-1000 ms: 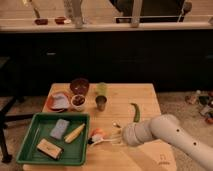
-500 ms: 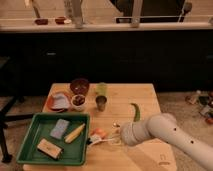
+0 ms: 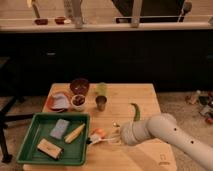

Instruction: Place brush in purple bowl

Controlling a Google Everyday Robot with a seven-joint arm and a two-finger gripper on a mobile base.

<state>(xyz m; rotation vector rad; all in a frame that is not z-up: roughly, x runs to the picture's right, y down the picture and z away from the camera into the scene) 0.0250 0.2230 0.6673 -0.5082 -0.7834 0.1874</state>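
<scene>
I am looking across the wooden table (image 3: 145,95), with the white arm (image 3: 160,131) reaching in low from the right to work near the surface. The green tray (image 3: 45,129) is sitting front left. The purple bowl (image 3: 79,86) is waiting at the back, well apart. The brush (image 3: 104,141) is just beside the tray, and the gripper (image 3: 118,137) is sitting at its handle, fingers closed. Whether they are pinching it is unclear.

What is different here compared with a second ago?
The white robot arm barely moved over the wooden table, keeping its shut gripper just right of the green plastic tray. Whether it holds anything is unclear. The dark purple bowl and the tray stayed put.
</scene>
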